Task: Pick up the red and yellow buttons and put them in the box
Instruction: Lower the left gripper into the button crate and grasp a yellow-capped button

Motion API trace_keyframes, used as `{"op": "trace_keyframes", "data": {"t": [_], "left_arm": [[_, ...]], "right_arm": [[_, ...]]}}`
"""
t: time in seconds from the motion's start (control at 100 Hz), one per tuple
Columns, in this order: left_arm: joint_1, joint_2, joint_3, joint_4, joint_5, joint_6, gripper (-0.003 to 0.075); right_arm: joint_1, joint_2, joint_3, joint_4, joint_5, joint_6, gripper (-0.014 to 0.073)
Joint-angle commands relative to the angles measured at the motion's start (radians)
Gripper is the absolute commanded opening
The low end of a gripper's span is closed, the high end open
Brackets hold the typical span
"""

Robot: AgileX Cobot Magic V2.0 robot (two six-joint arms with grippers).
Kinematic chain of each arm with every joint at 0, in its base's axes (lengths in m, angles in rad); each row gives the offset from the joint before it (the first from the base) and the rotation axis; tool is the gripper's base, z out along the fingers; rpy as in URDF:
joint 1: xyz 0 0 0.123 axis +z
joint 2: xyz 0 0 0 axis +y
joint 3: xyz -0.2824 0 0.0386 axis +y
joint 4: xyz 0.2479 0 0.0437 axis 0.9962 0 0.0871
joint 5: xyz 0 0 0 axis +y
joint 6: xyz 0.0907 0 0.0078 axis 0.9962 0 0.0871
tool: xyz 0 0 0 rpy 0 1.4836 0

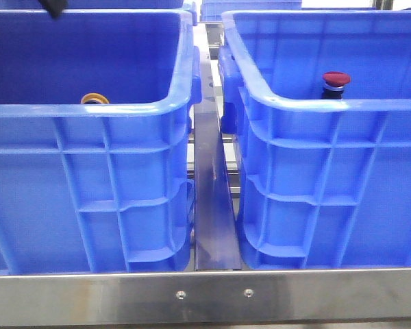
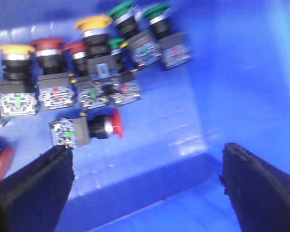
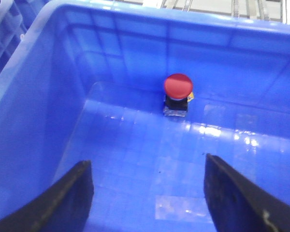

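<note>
Nearest, the left hand point(image 2: 145, 188) hangs with fingers point(image 2: 31, 191) spread apart, empty, above a red button point(image 2: 108, 125) lying on its side; beyond it stand yellow buttons point(image 2: 13, 60), red and green ones. Right hand point(image 3: 147, 198), likewise spread, overlooks one upright red-capped button point(image 3: 177, 94) inside the right blue crate point(image 1: 329, 103).

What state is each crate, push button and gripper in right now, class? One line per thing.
left crate: upright, holds many buttons.
right crate: upright, holds one button.
lone red button: upright on the right crate's floor.
fallen red button: lying on its side in the left crate.
left gripper: open, empty.
right gripper: open, empty.
</note>
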Motion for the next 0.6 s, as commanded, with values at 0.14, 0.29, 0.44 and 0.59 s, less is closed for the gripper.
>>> {"op": "trace_keyframes", "data": {"t": [0.14, 0.29, 0.44, 0.59], "left_arm": [[0.004, 0.170, -0.144, 0.058, 0.011, -0.065, 0.0586], [0.004, 0.264, -0.189, 0.059, -0.013, -0.065, 0.0586], [0.004, 0.338, -0.216, 0.057, -0.051, -0.087, 0.0585], [0.004, 0.387, -0.224, 0.047, -0.064, -0.087, 0.0585]], "right_arm": [[-0.005, -0.022, -0.026, 0.026, -0.051, 0.001, 0.0505], [-0.005, -0.022, -0.026, 0.026, -0.061, 0.001, 0.0505], [-0.005, -0.022, -0.026, 0.029, -0.061, 0.001, 0.0505], [-0.005, -0.022, -0.026, 0.029, -0.062, 0.001, 0.0505]]}}
